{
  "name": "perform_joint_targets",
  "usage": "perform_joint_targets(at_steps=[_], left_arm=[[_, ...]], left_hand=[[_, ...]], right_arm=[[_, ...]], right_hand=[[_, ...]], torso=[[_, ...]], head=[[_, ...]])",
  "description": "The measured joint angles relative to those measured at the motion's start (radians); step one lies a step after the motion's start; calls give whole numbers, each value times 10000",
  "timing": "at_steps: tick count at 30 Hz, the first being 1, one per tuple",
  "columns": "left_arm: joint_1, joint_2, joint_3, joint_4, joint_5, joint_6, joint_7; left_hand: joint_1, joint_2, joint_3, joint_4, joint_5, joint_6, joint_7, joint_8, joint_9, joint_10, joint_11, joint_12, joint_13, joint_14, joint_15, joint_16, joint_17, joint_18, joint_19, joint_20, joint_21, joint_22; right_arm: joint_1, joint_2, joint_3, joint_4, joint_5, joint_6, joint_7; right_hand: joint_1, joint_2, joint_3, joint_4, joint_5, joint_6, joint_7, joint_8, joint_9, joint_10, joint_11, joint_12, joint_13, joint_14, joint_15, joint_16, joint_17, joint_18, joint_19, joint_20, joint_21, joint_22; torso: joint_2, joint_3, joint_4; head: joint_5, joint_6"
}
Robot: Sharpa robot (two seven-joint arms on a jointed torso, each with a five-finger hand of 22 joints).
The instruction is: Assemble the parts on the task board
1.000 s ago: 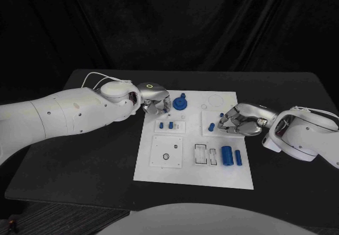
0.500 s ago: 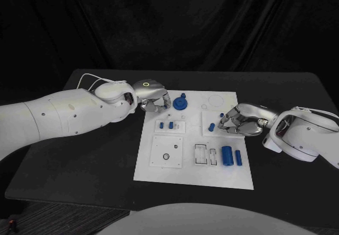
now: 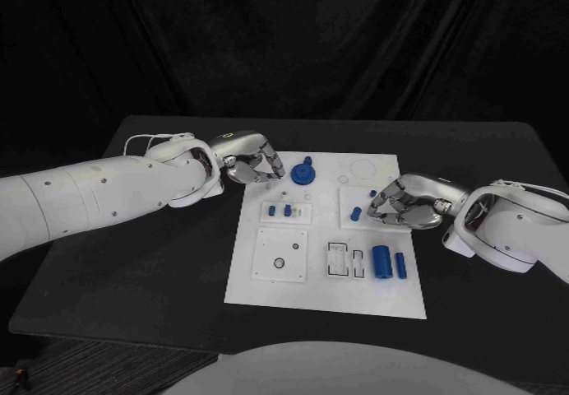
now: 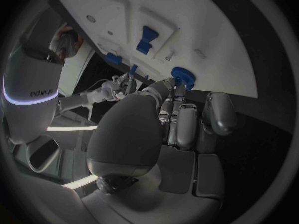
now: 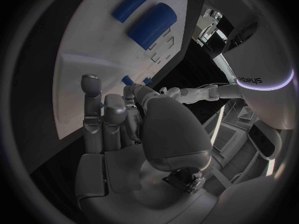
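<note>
Head view: our left hand (image 3: 249, 159) sits curled at the task board (image 3: 329, 292) far-left corner, beside the round blue part (image 3: 303, 174) (contact unclear). Right hand (image 3: 409, 202) curled over the board's right side, grasp unclear.

Left wrist view: fingertips (image 4: 176, 92) near round part (image 4: 181, 76), can't tell if holding.

Right wrist view: two blue cylinders (image 5: 149, 19) lie on the board.

I count one white task board (image 3: 326, 284) on the black table (image 3: 142, 271). I see two big blue cylinders (image 3: 381, 261) side by side, one fat and one thin. There is one round blue disc (image 3: 303, 174) near the top. Two tiny blue pegs (image 3: 278, 211) stand together. Two more small blue bits (image 3: 354, 215) sit by my right hand (image 3: 407, 204).
</note>
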Motion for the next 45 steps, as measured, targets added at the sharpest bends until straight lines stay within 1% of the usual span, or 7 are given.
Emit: perform_joint_targets(at_steps=[6,13,20,24,28,39,45], left_arm=[[-5,-53,-4,-9,2183,863,316],[-117,59,-1,-124,3318,1446,475],[-292,261,-4,-330,3717,1696,552],[-352,376,-7,-434,3826,1747,564],[-362,468,-7,-521,3894,1759,568],[-408,596,-4,-702,3977,1756,533],[-446,612,-5,-750,3994,1750,512]], left_hand=[[-14,14,-50,112,1,-122,-54,-39,-34,-123,20,-143,-115,-353,3,-324,-603,1,-192,-14,-269,0],[-14,15,-78,140,1,-122,-54,-76,-34,-159,-16,-184,-140,-442,-14,-401,-746,-1,-266,-14,-374,0],[-14,15,-78,140,1,-158,-90,-76,-45,-159,-15,-184,-155,-442,-14,-401,-774,0,-266,-14,-374,0],[15,44,-78,140,33,-158,-90,-76,-45,-159,-16,-184,-170,-476,-48,-401,-790,0,-266,-13,-374,-1],[111,140,-78,140,65,-158,-90,-76,-45,-157,-18,-220,-172,-477,-48,-401,-791,0,-266,-13,-374,-1],[112,140,-78,140,64,-157,-90,-76,-44,-157,-17,-220,-188,-513,-13,-447,-843,0,-302,-49,-374,-1],[112,140,-78,139,120,-193,-54,-76,-57,-157,-17,-262,-215,-517,-17,-486,-892,0,-336,-14,-414,-1]], right_arm=[[-2,3,0,0,5,3,-1],[-9,12,0,-4,9,10,-1],[-12,-5,0,2,11,18,-1],[-12,-8,0,6,12,25,-1],[-13,-9,0,7,13,33,-1],[-14,-3,0,11,16,57,-1],[-15,-9,-1,20,17,60,1]], right_hand=[[0,0,0,0,0,0,0,0,-1,0,0,-43,-17,0,0,-35,-15,-2,0,0,0,-1],[0,0,0,0,-38,0,0,0,3,0,0,-44,-18,0,0,-35,-14,-3,0,0,-39,-2],[0,0,0,0,-37,0,0,0,7,0,0,-43,-18,0,0,-34,-14,-4,0,0,-39,-2],[0,0,0,0,-37,0,0,0,7,0,0,-43,-17,0,0,-34,-14,-4,0,0,-39,-3],[0,0,0,0,-37,0,0,0,6,0,-1,-43,-17,0,0,-34,-14,-5,0,0,-39,-3],[0,0,0,0,-37,0,0,0,5,1,-1,-43,-14,0,0,-34,-13,-6,0,0,-39,-4],[0,0,0,0,-37,0,0,0,4,1,-1,-43,-13,0,0,-34,-15,-6,0,0,-39,-5]], torso=[[-3,5,10],[-6,10,12],[-6,7,18],[-9,6,11],[-10,7,-2],[11,6,5],[15,6,12]], head=[[33,0],[39,0],[-2,0],[24,0],[52,0],[70,0],[33,0]])
